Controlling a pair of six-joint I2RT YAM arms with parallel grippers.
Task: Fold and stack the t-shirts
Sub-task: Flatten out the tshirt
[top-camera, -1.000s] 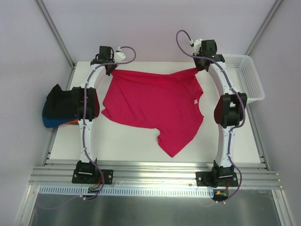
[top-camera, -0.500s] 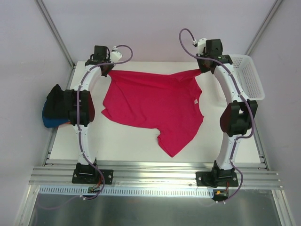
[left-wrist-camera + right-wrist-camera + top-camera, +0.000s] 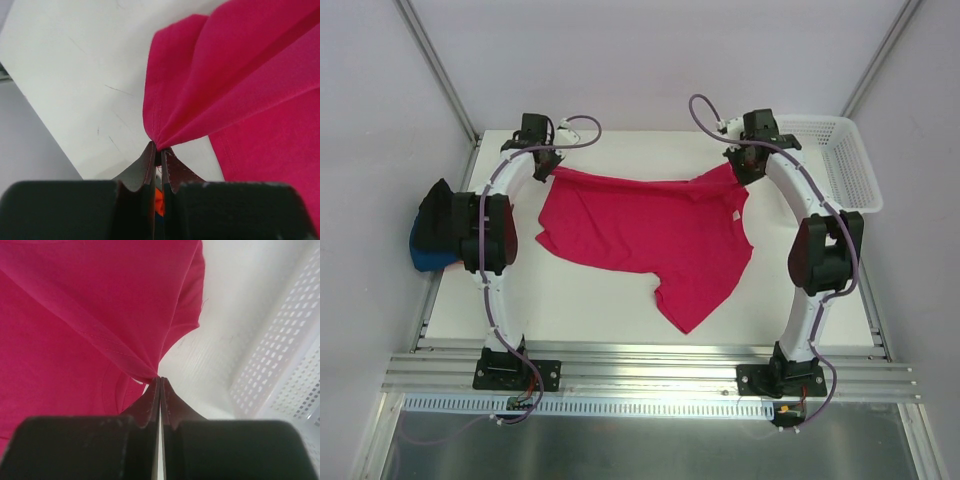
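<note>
White bench (image 3: 590, 300) inside a pale-walled enclosure is carrying the crimson-pink t-shirt (image 3: 650, 225) across its middle; the far edge of the garment is hanging raised between the two hands, while the near part is lying on the surface with one lobe pointing toward the near edge. Left hand (image 3: 157, 150) is clamping a bunched corner of cloth near the far-left corner of the bench, fingers pressed together on it; right hand (image 3: 160, 381) is pinching the opposite corner in the same manner, just beside the white mesh basket (image 3: 840, 150) at the far-right corner. A black t-shirt (image 3: 438, 210) and a blue t-shirt (image 3: 423, 255) are resting in a pile at the left edge.

Judged step: spreading or folding the garment by its far edge. Recommended procedure:

- Both hands should be travelling at equal height and equal pace; any lag is likely to be skewing the fold line.
- Tension along the held edge should be staying moderate; the cloth is soft and is already creasing toward each pinch.
- Right hand should be passing clear of the basket wall.
- Release should be occurring only once the edge is lying flat on the cloth below.
</note>
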